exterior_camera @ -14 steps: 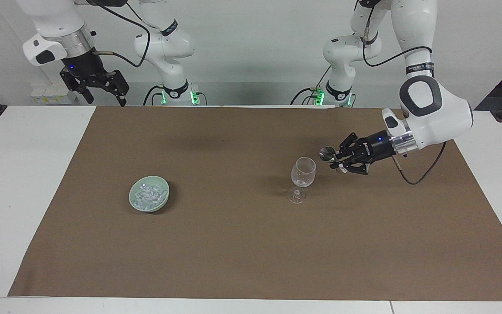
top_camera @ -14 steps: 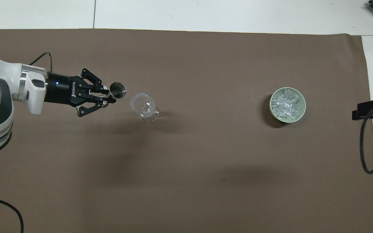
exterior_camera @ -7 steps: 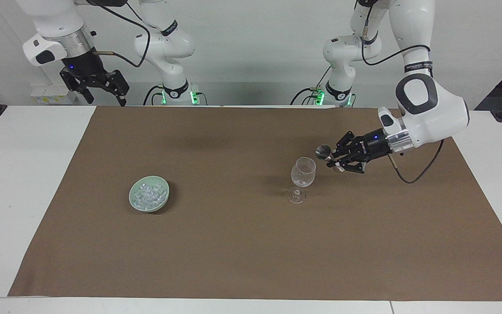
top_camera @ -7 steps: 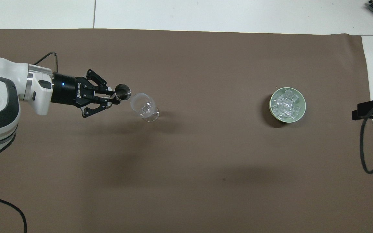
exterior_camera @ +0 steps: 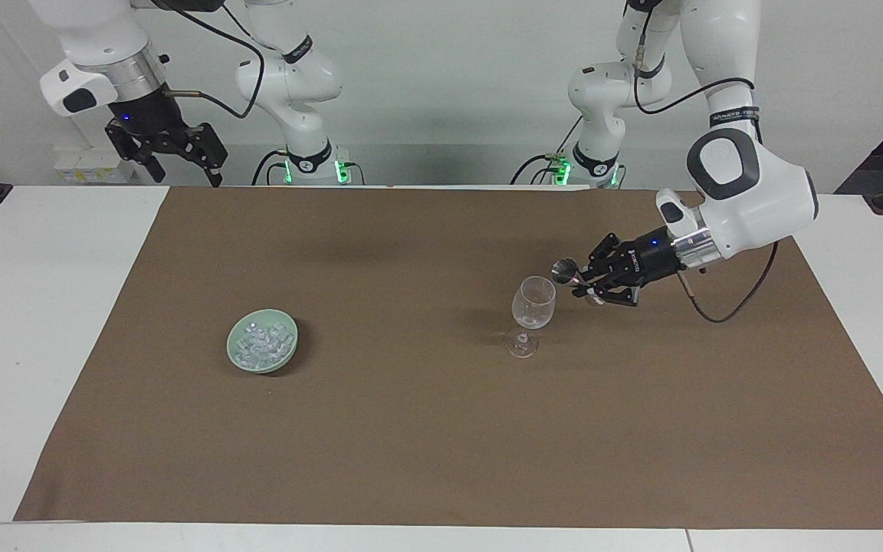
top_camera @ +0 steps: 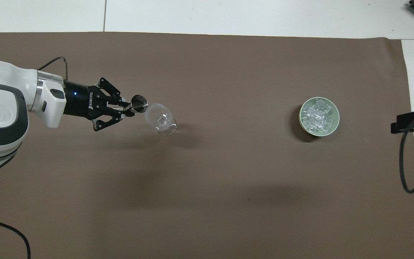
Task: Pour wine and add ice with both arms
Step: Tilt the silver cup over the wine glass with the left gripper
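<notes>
A clear, empty-looking wine glass (exterior_camera: 533,303) stands upright on the brown mat; it also shows in the overhead view (top_camera: 159,118). My left gripper (exterior_camera: 583,285) is shut on a small metal measuring cup (exterior_camera: 564,268), tilted with its mouth just at the glass's rim, on the side toward the left arm's end. The gripper (top_camera: 126,109) and cup (top_camera: 139,103) also show from overhead. The ice (exterior_camera: 261,343) is heaped in a pale green dish (exterior_camera: 231,354) toward the right arm's end. My right gripper (exterior_camera: 185,172) waits open, high by the mat's edge at the right arm's end.
The brown mat (exterior_camera: 411,429) covers most of the white table (exterior_camera: 20,322). The ice (top_camera: 318,115) and dish (top_camera: 302,124) show from overhead, with part of the right gripper (top_camera: 413,122) at the mat's edge. A black cable (exterior_camera: 725,310) hangs from the left wrist.
My left gripper has carried the metal cup toward the wine glass, from a short gap to the rim, tilting it more. The right arm, glass and dish have not moved.
</notes>
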Robot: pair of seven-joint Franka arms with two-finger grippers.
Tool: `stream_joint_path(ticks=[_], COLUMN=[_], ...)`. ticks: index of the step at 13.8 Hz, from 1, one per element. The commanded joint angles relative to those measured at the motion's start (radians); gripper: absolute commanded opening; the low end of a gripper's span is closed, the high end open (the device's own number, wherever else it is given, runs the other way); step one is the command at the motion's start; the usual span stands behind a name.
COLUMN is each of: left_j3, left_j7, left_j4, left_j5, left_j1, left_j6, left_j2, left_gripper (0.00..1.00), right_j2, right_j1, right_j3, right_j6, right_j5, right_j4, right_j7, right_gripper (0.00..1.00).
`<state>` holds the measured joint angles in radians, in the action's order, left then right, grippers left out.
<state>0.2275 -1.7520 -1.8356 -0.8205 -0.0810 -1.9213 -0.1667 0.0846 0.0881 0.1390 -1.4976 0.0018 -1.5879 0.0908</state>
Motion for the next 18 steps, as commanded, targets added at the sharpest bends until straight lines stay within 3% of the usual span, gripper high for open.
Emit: stream_joint_path(ticks=[1, 6, 18], left_j3=[-0.017, -0.017, -0.014], left_j7=[0.054, 0.133, 0.235], left_j4=[0.003, 0.038, 0.065], left_j5=[0.034, 0.139, 0.268], left_j1=[0.036, 0.053, 0.09], left_j6=[-0.022, -0.036, -0.034], left_j2=[0.019, 0.021, 0.019], left_gripper=[0.07, 0.07, 0.05], right_j2=[0.02, 0.02, 0.02], right_j1=[0.001, 0.001, 0.001], right_j3=[0.004, 0.004, 0.004], right_j6=[-0.012, -0.012, -0.012], right_j5=[0.012, 0.01, 0.012], right_j4=[-0.021, -0.021, -0.021], right_j7=[-0.019, -0.019, -0.019], right_gripper=[1.0, 1.0, 1.0])
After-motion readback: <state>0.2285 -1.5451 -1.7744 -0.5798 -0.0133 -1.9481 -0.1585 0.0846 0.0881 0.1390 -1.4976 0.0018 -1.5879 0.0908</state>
